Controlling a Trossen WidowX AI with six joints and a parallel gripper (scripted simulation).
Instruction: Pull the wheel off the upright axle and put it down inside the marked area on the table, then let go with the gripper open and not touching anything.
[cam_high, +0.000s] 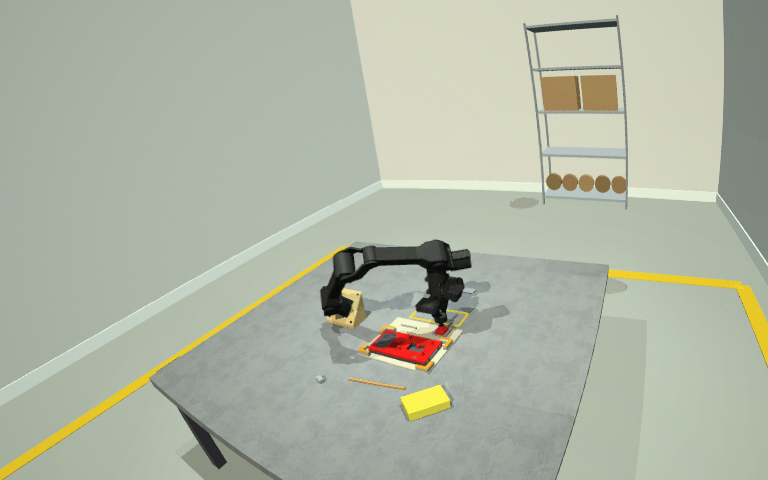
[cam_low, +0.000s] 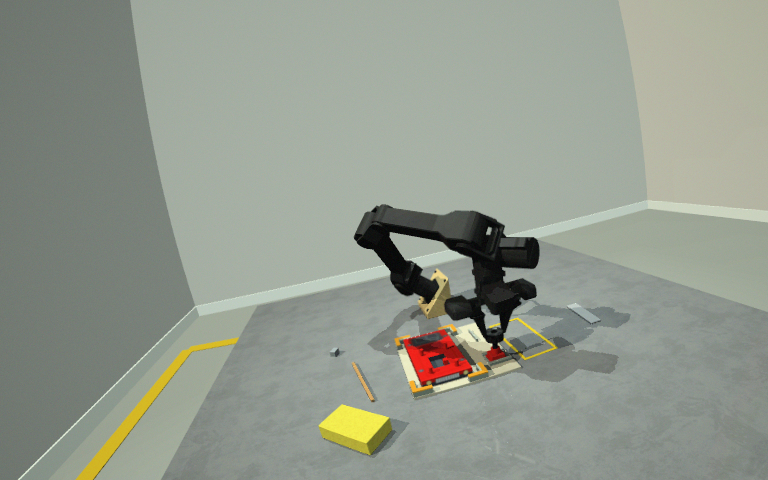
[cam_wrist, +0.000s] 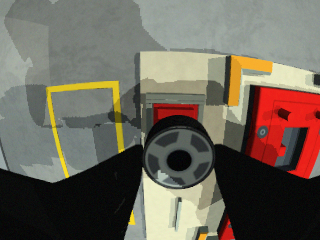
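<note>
My gripper (cam_high: 441, 323) (cam_low: 495, 334) (cam_wrist: 178, 152) points down and is shut on the dark wheel, one finger on each side. The wheel (cam_low: 495, 332) (cam_wrist: 179, 142) is held level above the small red base (cam_high: 441, 330) (cam_low: 496, 354) (cam_wrist: 175, 111). In the exterior view a thin dark axle (cam_low: 495, 345) shows between wheel and base. Whether its tip is still inside the wheel's hole I cannot tell. The marked area, a yellow outline (cam_high: 465, 319) (cam_low: 538, 333) (cam_wrist: 82, 86), lies on the table beside the base, left of the wheel in the wrist view.
A red panel (cam_high: 421, 355) (cam_low: 421, 373) with pegs sits between orange corners on the cream board. A yellow block (cam_high: 425, 402) (cam_low: 354, 428), an orange stick (cam_high: 376, 383) (cam_low: 363, 382) and a small grey cube (cam_high: 320, 379) (cam_low: 334, 352) lie farther off. A grey plate (cam_low: 583, 313) lies beyond the outline.
</note>
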